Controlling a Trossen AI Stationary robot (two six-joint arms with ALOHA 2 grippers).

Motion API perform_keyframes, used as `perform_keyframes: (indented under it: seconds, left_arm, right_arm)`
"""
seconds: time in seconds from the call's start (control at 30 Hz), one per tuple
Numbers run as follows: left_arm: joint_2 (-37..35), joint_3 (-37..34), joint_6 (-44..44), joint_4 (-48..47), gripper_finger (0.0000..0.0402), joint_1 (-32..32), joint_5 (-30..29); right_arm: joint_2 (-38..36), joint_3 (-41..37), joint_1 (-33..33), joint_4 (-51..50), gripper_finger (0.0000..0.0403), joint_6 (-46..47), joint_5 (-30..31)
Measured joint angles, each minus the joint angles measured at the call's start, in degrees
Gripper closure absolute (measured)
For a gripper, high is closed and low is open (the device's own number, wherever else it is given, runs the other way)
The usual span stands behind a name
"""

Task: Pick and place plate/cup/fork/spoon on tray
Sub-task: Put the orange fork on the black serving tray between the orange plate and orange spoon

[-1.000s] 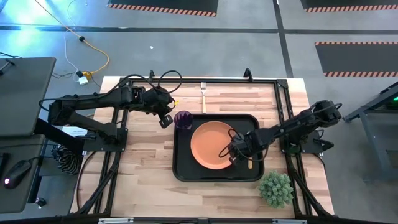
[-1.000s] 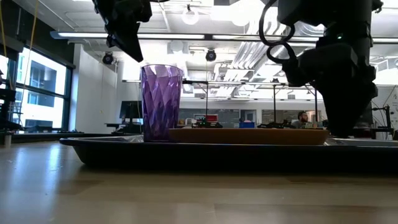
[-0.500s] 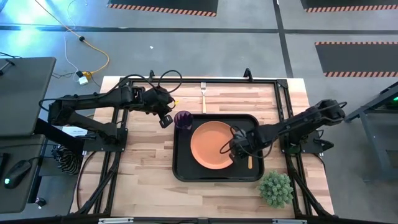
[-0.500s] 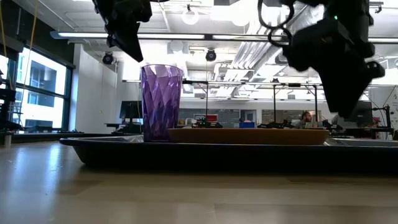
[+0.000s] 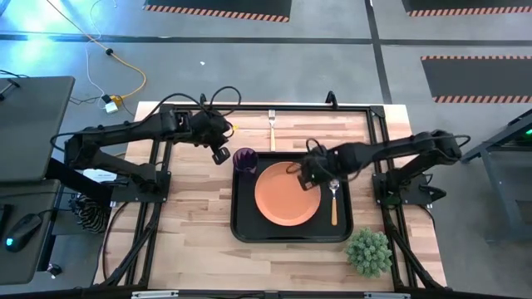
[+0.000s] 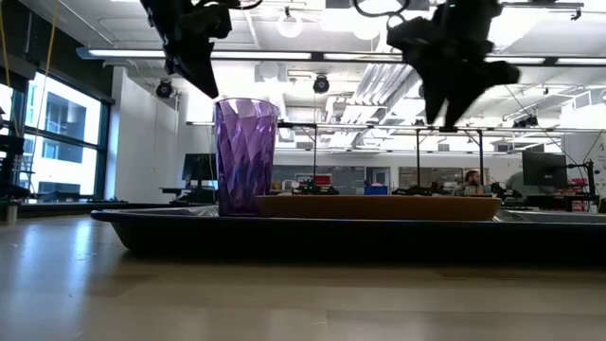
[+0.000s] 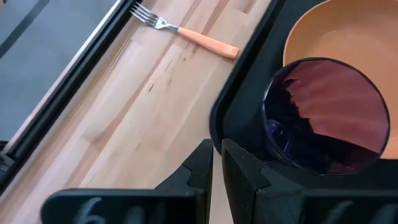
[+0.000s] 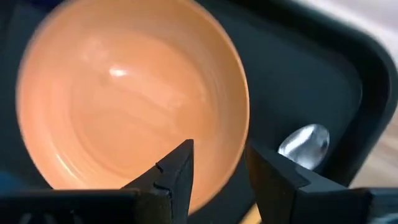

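Observation:
The black tray (image 5: 239, 212) lies mid-table. On it rest the orange plate (image 5: 285, 195), the purple cup (image 5: 244, 159) upright at its far left corner, and the spoon (image 5: 334, 202) flat to the right of the plate, bowl toward the far edge. The fork (image 5: 272, 129) lies on the wood beyond the tray's far rim, tines away. My left gripper (image 5: 221, 155) is shut and empty, just left of the cup and above it (image 6: 197, 71). My right gripper (image 5: 302, 173) is open and empty, raised over the plate's far right rim (image 8: 239, 134).
A small green potted plant (image 5: 368, 252) stands at the table's near right, just off the tray's corner. A black frame rail (image 5: 332, 108) runs along the table's far edge behind the fork. Bare wood lies left of the tray.
My right gripper has risen from low over the tray's right side beside the spoon and gone toward the far edge and a little left, now high over the plate's far right rim. The spoon stays flat on the tray.

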Motion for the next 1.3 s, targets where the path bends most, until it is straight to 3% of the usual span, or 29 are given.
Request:
perform_keyframes:
  seconds: [0.27,0.5,0.77,1.0,1.17,1.3]
  left_arm:
    - [-2.5,0.0,2.9,0.2,0.0378,1.2,0.1]
    - [-4.5,0.0,5.0,0.2,0.0378,3.8,0.0]
    - [-6.9,0.0,6.5,1.6,0.0378,7.7,-0.2]
    - [-8.3,0.0,8.1,4.1,0.0378,11.2,-0.2]
    - [-8.6,0.0,8.6,4.0,0.0378,13.6,-0.2]
    - [-8.6,0.0,8.6,4.0,0.0378,15.5,-0.2]
  right_arm:
    - [0.0,4.0,-9.1,1.4,0.0263,-7.6,2.4]
    - [0.0,6.6,-19.0,10.2,0.0223,-17.3,2.4]
    - [0.0,6.7,-30.5,33.7,0.0213,-29.0,2.0]
    - [0.0,6.8,-37.7,58.1,0.0213,-40.3,-2.5]
    - [1.2,12.8,-41.0,57.9,0.0213,-46.5,-2.7]
    - [5.4,23.1,-42.7,51.5,0.0213,-49.6,-2.7]
